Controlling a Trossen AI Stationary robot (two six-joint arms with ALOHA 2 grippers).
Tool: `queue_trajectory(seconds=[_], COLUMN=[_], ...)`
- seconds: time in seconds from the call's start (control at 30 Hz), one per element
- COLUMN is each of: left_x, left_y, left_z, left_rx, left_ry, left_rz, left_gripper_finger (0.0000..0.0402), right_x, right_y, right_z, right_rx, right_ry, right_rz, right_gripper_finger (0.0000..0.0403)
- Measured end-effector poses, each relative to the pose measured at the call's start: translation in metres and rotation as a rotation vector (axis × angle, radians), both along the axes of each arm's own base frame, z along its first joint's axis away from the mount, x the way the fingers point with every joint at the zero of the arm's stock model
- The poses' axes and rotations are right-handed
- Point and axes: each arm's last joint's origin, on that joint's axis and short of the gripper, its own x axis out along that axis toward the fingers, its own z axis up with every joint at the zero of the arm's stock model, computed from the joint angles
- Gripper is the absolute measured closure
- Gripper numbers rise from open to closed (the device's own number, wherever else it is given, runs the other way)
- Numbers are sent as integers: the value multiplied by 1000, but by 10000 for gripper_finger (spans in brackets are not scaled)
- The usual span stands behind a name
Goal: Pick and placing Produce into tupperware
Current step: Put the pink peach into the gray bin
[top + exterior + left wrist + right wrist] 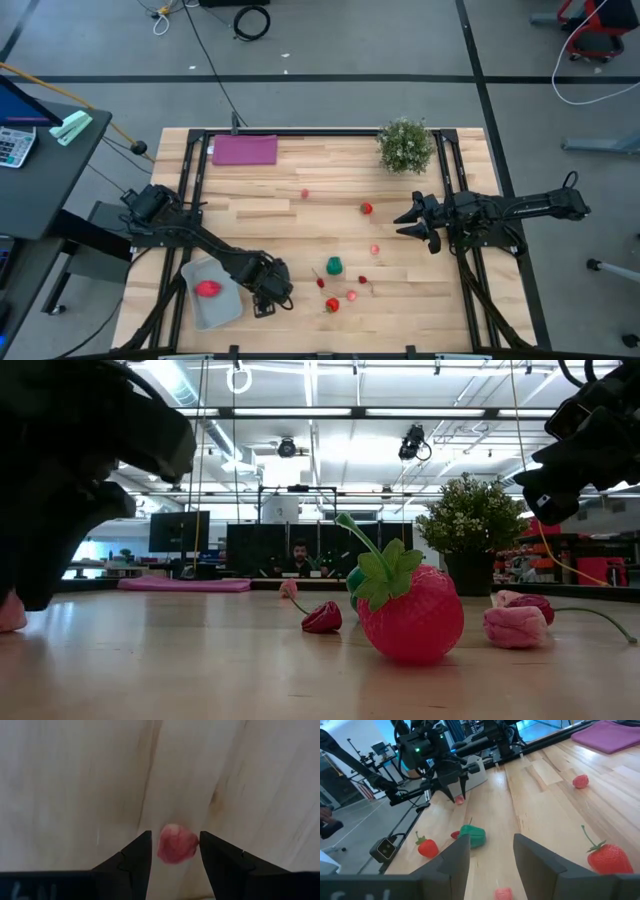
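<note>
My left gripper [264, 303] hangs open near the table's near edge, pointing down, just right of the tupperware [225, 312], which holds one red piece [208, 289]. Its fingers stand on either side of a small pink-red piece [176, 845] lying on the wood, also seen in the right wrist view [459, 799]. More produce lies mid-table: a green piece [334, 265], a red strawberry [367, 208], and several small red and pink ones around [332, 304]. My right gripper [420, 225] waits open above the table's right side.
A bushy potted plant [405, 145] stands at the far right of the table and a purple sheet [244, 150] lies at the far left. Black frame rails run along both table sides. A person [300, 552] sits far behind the table.
</note>
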Motion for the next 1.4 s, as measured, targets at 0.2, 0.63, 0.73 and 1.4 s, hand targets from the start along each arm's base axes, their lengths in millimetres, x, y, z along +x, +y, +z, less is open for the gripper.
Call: queue_trajectory(seconds=[0.2, 0.63, 0.73, 1.4], left_x=[-1, -1, -1, 10], left_y=[0, 0, 0, -4], left_z=[0, 0, 0, 114], left_rx=[-24, -26, -25, 197], left_ry=[23, 27, 28, 38], left_rz=[20, 37, 37, 127], left_gripper_finger=[230, 289, 328, 385], right_x=[0, 0, 0, 0], right_y=[0, 0, 0, 0], right_z=[0, 0, 0, 0], right_rx=[-2, -3, -3, -8], right_ry=[-1, -1, -1, -2], right_rz=[0, 0, 0, 1], right_gripper_finger=[243, 243, 243, 243])
